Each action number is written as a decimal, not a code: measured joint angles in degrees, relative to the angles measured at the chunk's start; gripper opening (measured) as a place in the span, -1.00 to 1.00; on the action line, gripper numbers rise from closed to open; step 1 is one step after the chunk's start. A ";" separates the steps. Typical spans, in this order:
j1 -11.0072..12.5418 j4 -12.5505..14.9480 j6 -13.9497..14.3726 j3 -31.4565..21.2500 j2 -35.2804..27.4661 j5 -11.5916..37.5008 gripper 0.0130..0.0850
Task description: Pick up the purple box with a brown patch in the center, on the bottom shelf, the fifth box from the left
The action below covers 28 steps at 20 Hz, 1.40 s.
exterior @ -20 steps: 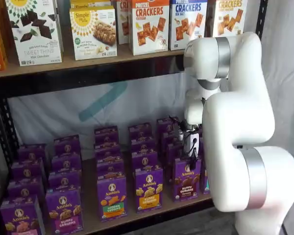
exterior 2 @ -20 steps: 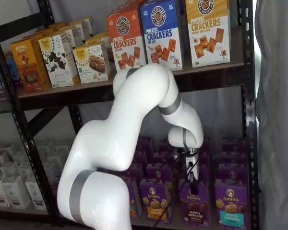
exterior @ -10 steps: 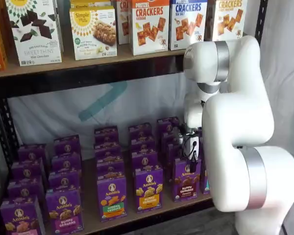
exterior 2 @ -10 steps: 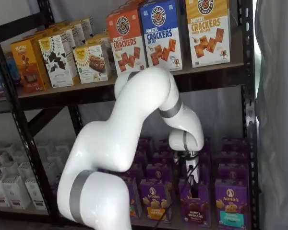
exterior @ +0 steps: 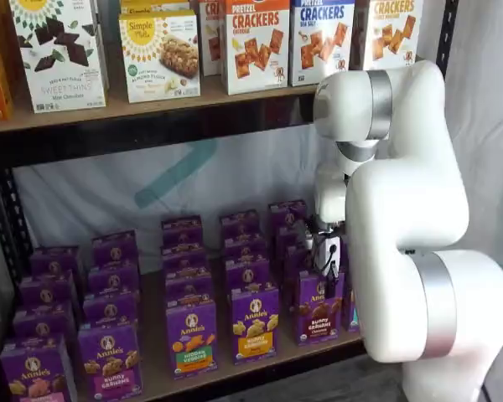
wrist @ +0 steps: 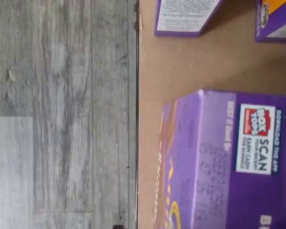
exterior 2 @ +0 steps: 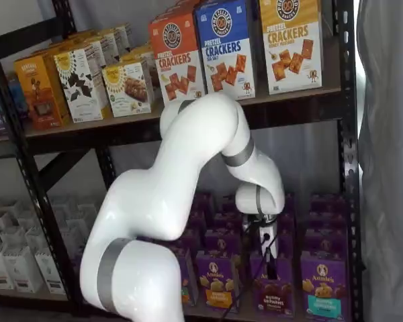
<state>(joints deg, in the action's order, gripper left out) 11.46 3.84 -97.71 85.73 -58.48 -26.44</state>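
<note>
The wrist view looks down on the purple box [wrist: 229, 162], its top flap with a Box Tops label, standing on the bottom shelf [wrist: 181, 62] near the board's front edge, grey floor beyond.

In a shelf view the gripper [exterior: 329, 254] hangs just above the purple box [exterior: 315, 308] at the front of its row.

In a shelf view the gripper [exterior 2: 269, 258] seems to touch the box [exterior 2: 272, 295]; whether the fingers are spread or closed cannot be told.

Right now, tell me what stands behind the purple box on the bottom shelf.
Behind the purple box, more purple cartons run back in a row along the bottom shelf. The gripper and arm cover some, so their fronts cannot be read.
</note>
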 joint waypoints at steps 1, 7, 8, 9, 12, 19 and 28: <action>-0.03 0.04 0.08 -0.08 0.01 0.05 0.89; -0.23 -0.07 0.19 -0.42 0.14 0.19 0.56; -0.29 -0.09 0.22 -0.49 0.20 0.10 0.44; -0.32 -0.13 0.22 -0.54 0.24 0.07 0.44; -0.40 -0.13 0.31 -0.83 0.48 0.02 0.22; -0.60 -0.06 0.55 -1.79 0.87 1.13 0.11; -1.02 0.37 1.39 -2.52 1.03 1.69 -0.33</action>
<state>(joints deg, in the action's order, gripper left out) 10.44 4.22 -96.32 83.21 -57.44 -24.75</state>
